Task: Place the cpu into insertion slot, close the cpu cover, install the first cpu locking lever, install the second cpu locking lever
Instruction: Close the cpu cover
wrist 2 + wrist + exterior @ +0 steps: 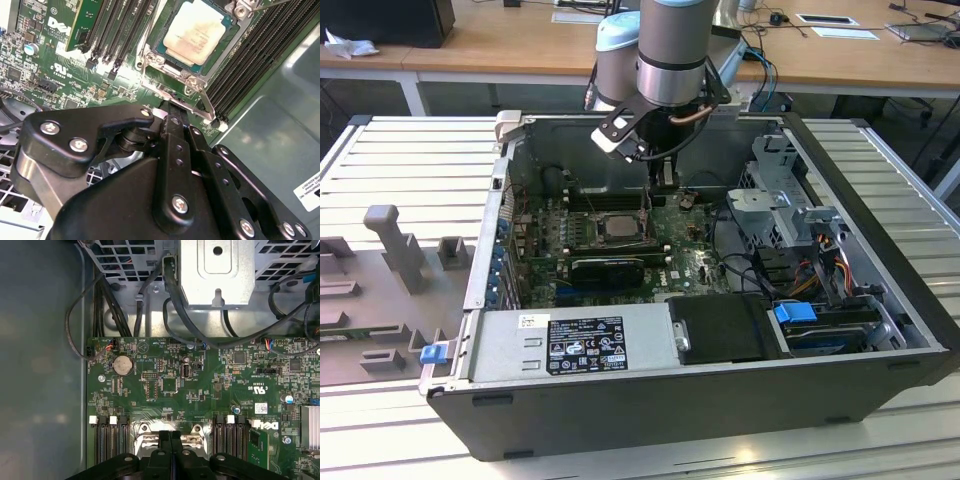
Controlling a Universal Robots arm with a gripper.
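The cpu [195,31] lies flat in the insertion slot [226,22] on the green board, its pale metal face up. In the exterior view the cpu [616,227] sits mid-board inside the open computer case. The cpu cover [170,68], a metal frame, stands open at the slot's edge. My gripper [167,107] is shut, its two black fingers pressed together with nothing seen between them. Its tips hover at the slot's metal edge, just beside the chip. The exterior view has the gripper [665,180] reaching down behind the slot, and the first wrist view puts the gripper [170,437] over that same edge.
Long black memory slots [250,55] flank the socket on both sides. A black card [608,268] lies in front of it. A metal drive cage [780,195] with cables stands at the exterior view's right, the power supply [585,340] in front. The case wall [510,200] rises on the left.
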